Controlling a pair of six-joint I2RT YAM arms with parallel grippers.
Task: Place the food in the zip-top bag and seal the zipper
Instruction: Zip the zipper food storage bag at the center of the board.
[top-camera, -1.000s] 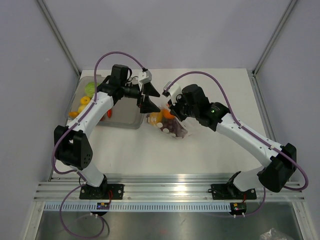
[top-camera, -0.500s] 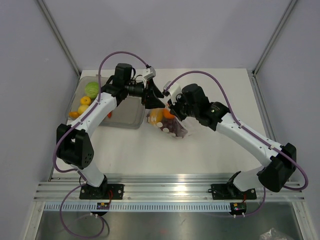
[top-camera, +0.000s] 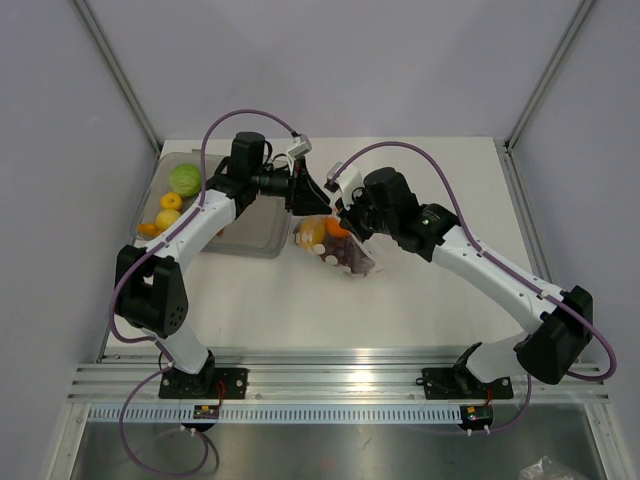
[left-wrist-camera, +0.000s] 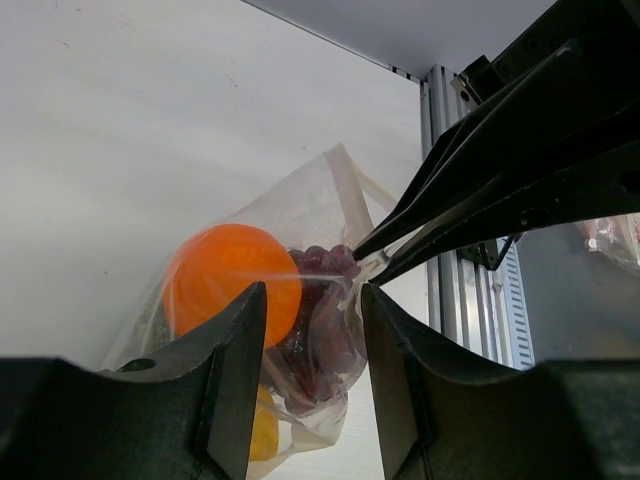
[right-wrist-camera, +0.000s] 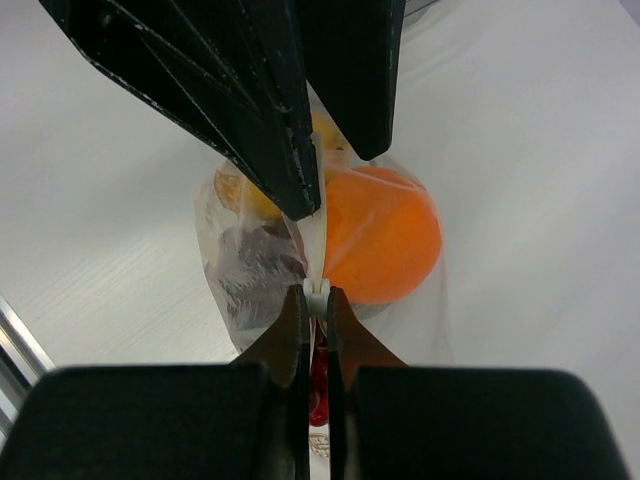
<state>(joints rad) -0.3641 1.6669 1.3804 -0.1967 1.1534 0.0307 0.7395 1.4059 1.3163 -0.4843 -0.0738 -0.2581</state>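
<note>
The zip-top bag (top-camera: 335, 250) stands on the white table between both arms, holding food: an orange (left-wrist-camera: 225, 280), dark purple grapes (left-wrist-camera: 322, 335) and a yellow piece (left-wrist-camera: 262, 432). My right gripper (right-wrist-camera: 316, 296) is shut on the zipper (right-wrist-camera: 318, 250) at one end of the bag's mouth, and a red piece (right-wrist-camera: 320, 388) shows below its fingers. My left gripper (left-wrist-camera: 312, 345) straddles the bag's upper edge from the far side, with its jaws narrowed but a gap on both sides. In the top view the left gripper (top-camera: 303, 195) and the right gripper (top-camera: 345, 222) nearly meet over the bag.
A grey translucent tray (top-camera: 250, 228) lies left of the bag, holding a green piece (top-camera: 183, 180), a yellow one (top-camera: 170, 201) and an orange one (top-camera: 148, 229). A metal rail (top-camera: 340, 380) runs along the near table edge. Frame posts stand at both back corners.
My left gripper has shifted and turned slightly beside the bag's top, and its jaws have narrowed from wide open. The right gripper and the bag have stayed put.
</note>
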